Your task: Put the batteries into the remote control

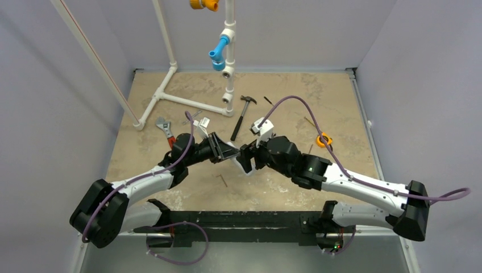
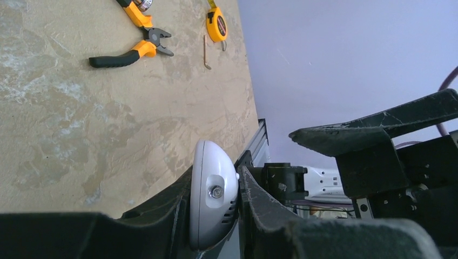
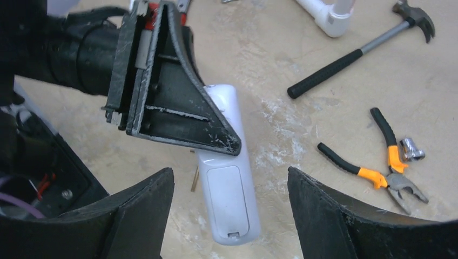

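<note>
white remote (image 3: 229,199) sits clamped in your left gripper (image 2: 214,186), its length running between the open jaws of your right gripper (image 3: 231,181).

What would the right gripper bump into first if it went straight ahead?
Probably the remote control. Its back end sits in line between the open fingers of the right gripper, and the left gripper holds it there. How far ahead it is cannot be judged.
</note>
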Controlling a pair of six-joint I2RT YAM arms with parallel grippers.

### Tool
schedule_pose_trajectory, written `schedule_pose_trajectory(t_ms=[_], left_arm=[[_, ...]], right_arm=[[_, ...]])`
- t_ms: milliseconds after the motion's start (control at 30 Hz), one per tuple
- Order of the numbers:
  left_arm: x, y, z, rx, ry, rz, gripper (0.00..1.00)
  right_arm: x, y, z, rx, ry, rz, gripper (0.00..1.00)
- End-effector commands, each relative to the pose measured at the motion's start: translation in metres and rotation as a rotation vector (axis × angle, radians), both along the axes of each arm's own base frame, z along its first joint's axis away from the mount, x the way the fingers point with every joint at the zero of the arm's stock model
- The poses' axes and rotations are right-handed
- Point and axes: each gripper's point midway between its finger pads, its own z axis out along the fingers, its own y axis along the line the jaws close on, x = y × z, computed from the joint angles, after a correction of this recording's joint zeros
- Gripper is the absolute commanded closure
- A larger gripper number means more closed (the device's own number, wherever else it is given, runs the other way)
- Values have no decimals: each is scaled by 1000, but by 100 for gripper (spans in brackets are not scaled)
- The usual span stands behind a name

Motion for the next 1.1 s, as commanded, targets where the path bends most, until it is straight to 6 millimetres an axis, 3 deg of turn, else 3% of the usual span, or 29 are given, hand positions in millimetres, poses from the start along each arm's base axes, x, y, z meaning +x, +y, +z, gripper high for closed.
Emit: schedule_pose_trajectory(t_ms=[0,100,200,233,467,767,1067], left_arm=[[1,-3,26,-54,-73,-5,100],[1,-2,28,-56,-79,3,100],[3,-2,30,-60,-83,8,100],[3,-2,31,-62,-82,9,100],[6,2,38,-101,-82,26,100],[16,13,45,-142,-57,86,100],[19,14,61,-200,-67,97,100]], right_arm=[[15,-18,19,238,55,-245,25],[22,-36,8,314,140,-340,25],[24,-45,-3,488,244,-325,24],[25,-46,9,578,252,-303,24],[16,-54,15,839,317,-159,22],[6,-37,25,930,357,-12,23],[10,-30,15,840,378,-11,23]])
